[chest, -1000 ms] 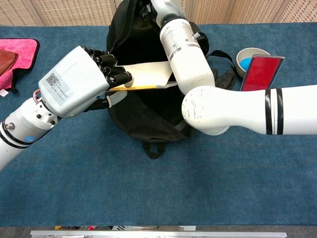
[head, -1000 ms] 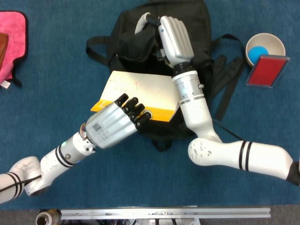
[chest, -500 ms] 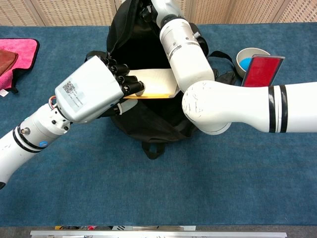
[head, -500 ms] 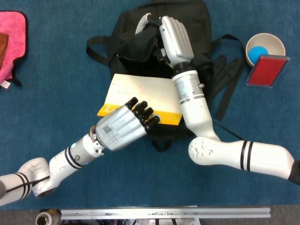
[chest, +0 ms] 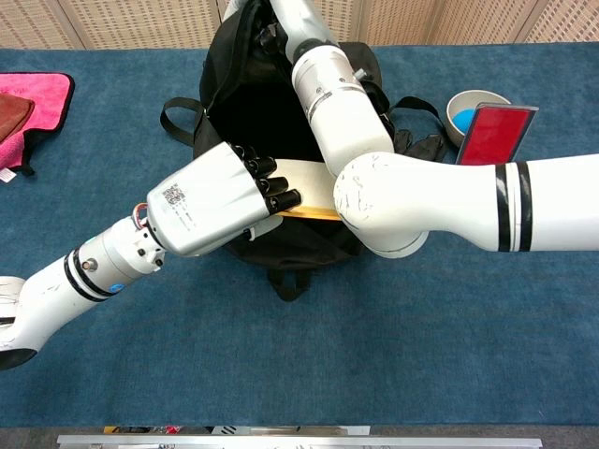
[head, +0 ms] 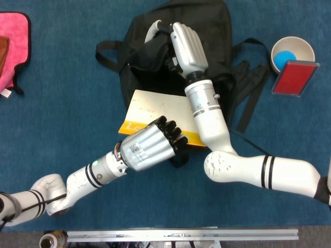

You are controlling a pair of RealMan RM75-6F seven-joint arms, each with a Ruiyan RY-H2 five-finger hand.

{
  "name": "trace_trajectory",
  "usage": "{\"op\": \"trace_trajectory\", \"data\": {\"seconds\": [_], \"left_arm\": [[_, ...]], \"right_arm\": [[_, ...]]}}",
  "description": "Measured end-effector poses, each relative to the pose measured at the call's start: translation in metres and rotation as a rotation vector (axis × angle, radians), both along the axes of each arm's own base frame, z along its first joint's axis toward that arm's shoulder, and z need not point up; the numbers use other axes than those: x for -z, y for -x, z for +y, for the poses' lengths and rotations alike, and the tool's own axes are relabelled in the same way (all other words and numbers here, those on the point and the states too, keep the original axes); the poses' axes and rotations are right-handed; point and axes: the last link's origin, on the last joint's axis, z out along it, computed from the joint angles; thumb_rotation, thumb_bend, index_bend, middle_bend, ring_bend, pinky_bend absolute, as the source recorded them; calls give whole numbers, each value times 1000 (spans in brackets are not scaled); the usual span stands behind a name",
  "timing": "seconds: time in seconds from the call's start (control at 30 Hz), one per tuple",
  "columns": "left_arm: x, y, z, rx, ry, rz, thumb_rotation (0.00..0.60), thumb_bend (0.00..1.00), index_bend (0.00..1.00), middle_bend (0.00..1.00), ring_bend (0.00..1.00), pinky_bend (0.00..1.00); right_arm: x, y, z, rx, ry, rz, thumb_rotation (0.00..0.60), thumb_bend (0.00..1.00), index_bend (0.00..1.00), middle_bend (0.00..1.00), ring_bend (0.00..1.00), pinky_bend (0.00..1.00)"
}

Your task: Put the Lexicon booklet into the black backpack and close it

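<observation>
At the black backpack (head: 155,62), the Lexicon booklet (head: 158,111) has slid nearer its front edge and sits lower, gripped by the left hand (head: 152,147), fingers curled over its yellow spine. The right hand (head: 187,46), reaching over the booklet, holds the backpack's upper rim raised, opening wide.

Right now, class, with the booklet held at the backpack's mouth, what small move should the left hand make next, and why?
Probably tilt the booklet and slide it into the opening. The left hand grips its yellow edge, most of it is outside the black backpack, and the right hand holds the bag's top, seemingly keeping the mouth open.
</observation>
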Motion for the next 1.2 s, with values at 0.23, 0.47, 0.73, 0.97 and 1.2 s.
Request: {"op": "trace_trajectory", "data": {"seconds": [0.23, 0.47, 0.73, 0.97, 1.2], "left_arm": [[7, 0, 5, 12, -48, 27, 600, 395, 737, 694, 593, 751], [18, -7, 11, 20, -81, 47, 600, 395, 732, 691, 587, 745], [24, -15, 16, 8, -114, 46, 600, 395, 731, 690, 585, 736], [29, -26, 12, 62, -120, 46, 600, 395, 731, 689, 584, 728], [39, -38, 14, 70, -129, 55, 600, 395, 731, 689, 584, 727]], "right_arm": [[2, 0, 1, 8, -25, -11, 600, 1000, 706, 609, 626, 855], [5, -3, 4, 6, -37, -17, 600, 1000, 707, 609, 625, 854], [5, -3, 4, 10, -38, -23, 600, 1000, 707, 609, 625, 855], [8, -5, 4, 14, -44, -30, 600, 1000, 706, 609, 626, 855], [7, -6, 5, 17, -46, -39, 600, 1000, 706, 609, 625, 855]]}}
